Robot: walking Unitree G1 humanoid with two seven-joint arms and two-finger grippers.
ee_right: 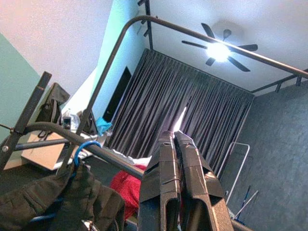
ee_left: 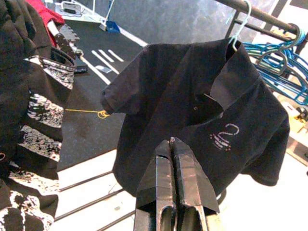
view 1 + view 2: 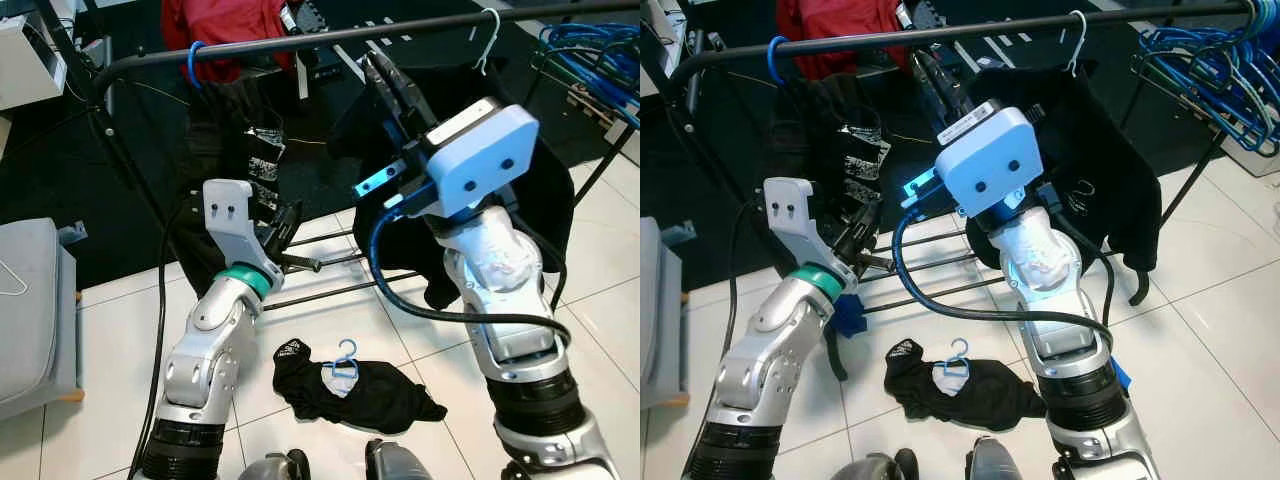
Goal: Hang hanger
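Two hangers carry clothes on the black rail [image 3: 300, 42]: a white hanger [image 3: 487, 40] holds a black polo shirt [image 2: 202, 115] toward the robot's right, and a blue hanger [image 3: 193, 62] holds a dark patterned garment [image 3: 255, 160] toward its left. A third, small blue hanger [image 3: 344, 366] lies on the white tiled floor [image 3: 100, 380] inside a crumpled black garment [image 3: 350, 390], just in front of the robot and between its two arms. At the far right a bundle of blue hangers [image 3: 1205, 70] hangs from the end of the rail. The polo's chest carries a pale printed "2" with small lettering beneath it, too small to read. The right gripper [image 3: 385, 75] is raised to the rail beside the polo, its fingers pressed together with nothing between them. The left gripper [image 2: 174, 159] is held low, pointing at the polo, its fingers likewise closed and empty. A red cloth [image 3: 225, 30] lies behind the rail.
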